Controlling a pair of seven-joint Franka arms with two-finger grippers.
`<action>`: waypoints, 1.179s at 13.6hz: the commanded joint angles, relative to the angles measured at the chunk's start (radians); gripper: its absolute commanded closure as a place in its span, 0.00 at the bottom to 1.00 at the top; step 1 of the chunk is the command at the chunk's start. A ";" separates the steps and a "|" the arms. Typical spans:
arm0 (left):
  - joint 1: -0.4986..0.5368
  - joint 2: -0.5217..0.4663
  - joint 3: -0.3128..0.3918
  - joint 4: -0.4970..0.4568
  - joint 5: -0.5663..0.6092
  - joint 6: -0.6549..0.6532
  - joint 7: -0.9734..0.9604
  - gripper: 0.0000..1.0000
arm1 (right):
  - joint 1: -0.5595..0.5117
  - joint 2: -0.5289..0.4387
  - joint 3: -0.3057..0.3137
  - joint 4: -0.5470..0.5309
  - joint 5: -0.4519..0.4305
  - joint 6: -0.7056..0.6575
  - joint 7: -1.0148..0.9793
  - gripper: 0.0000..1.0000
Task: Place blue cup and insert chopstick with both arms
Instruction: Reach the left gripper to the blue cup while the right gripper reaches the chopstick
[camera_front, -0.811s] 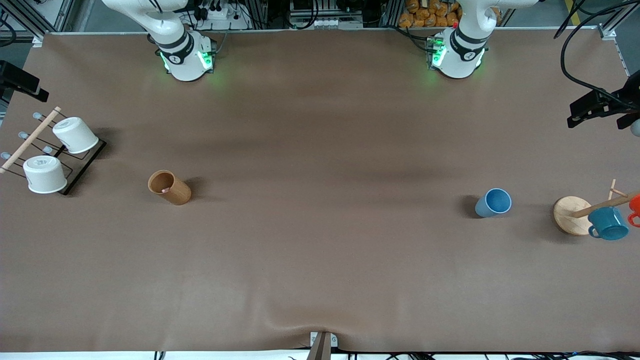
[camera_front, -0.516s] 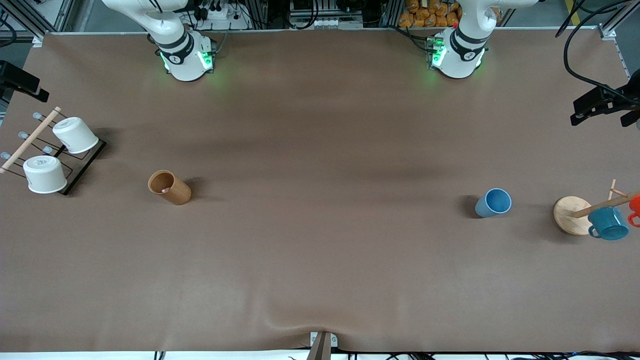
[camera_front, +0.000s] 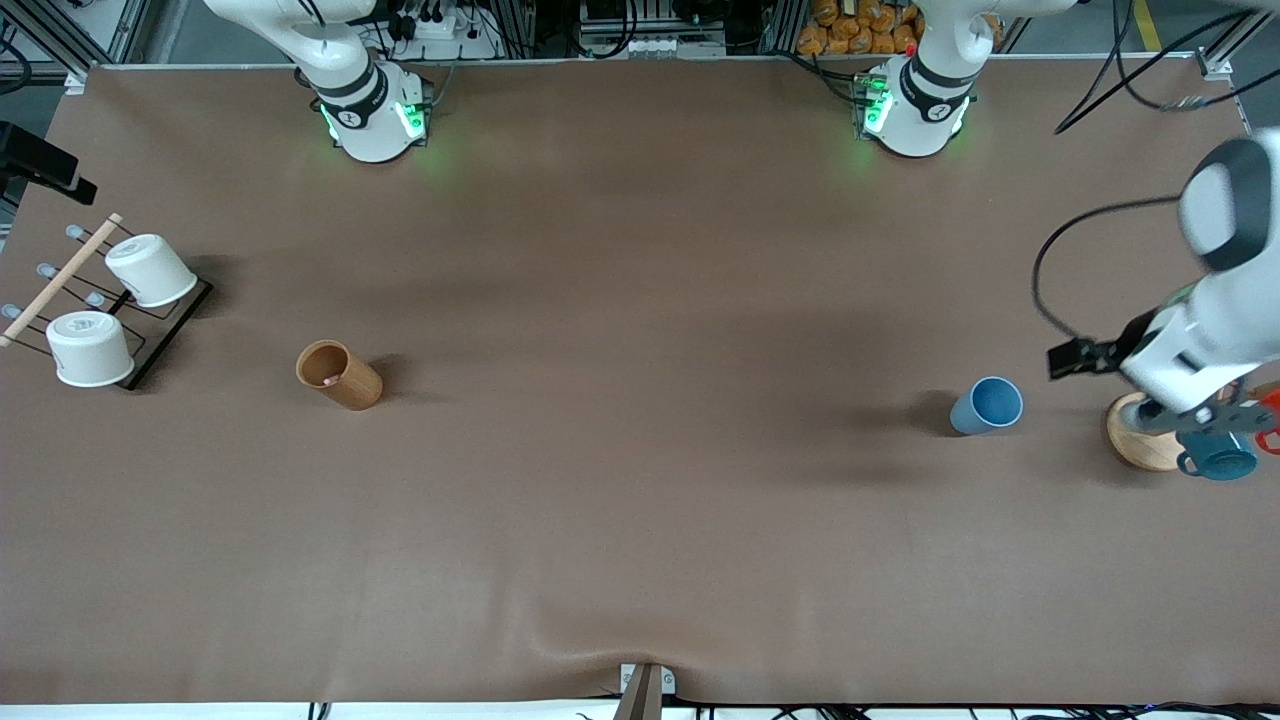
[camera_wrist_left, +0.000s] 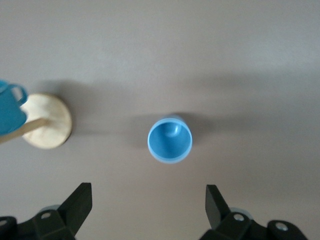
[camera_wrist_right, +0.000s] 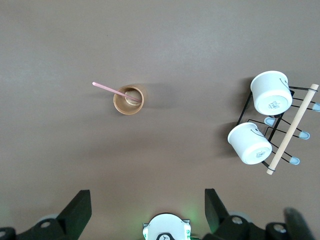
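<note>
The blue cup (camera_front: 986, 405) stands upright on the brown table toward the left arm's end; it also shows in the left wrist view (camera_wrist_left: 170, 140). My left gripper (camera_wrist_left: 149, 210) is open and empty, up in the air beside the cup, near the mug stand. The pink chopstick (camera_wrist_right: 111, 90) leans in the tan wooden cup (camera_wrist_right: 128, 100), which stands toward the right arm's end (camera_front: 338, 374). My right gripper (camera_wrist_right: 147, 212) is open and empty, high over the table near its own base; its fingers show at the left edge of the front view.
A mug stand with a round wooden base (camera_front: 1130, 445) holds a teal mug (camera_front: 1222, 458) and an orange mug (camera_front: 1270, 408) at the left arm's end. Two white cups (camera_front: 150, 270) and a long wooden dowel (camera_front: 60, 280) sit on a black rack at the right arm's end.
My left arm has swung in from the view's edge and now hangs over the mug stand beside the blue cup. The cups have not moved.
</note>
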 joint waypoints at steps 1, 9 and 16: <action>0.008 0.020 -0.001 -0.080 -0.020 0.101 0.008 0.00 | 0.006 0.020 0.004 0.012 0.006 0.005 0.005 0.00; 0.037 0.081 -0.001 -0.287 -0.020 0.380 0.011 0.12 | 0.087 0.123 0.005 0.012 0.016 0.062 0.007 0.00; 0.046 0.149 -0.004 -0.276 -0.020 0.437 0.007 0.91 | 0.193 0.259 0.004 0.009 -0.004 0.158 0.002 0.00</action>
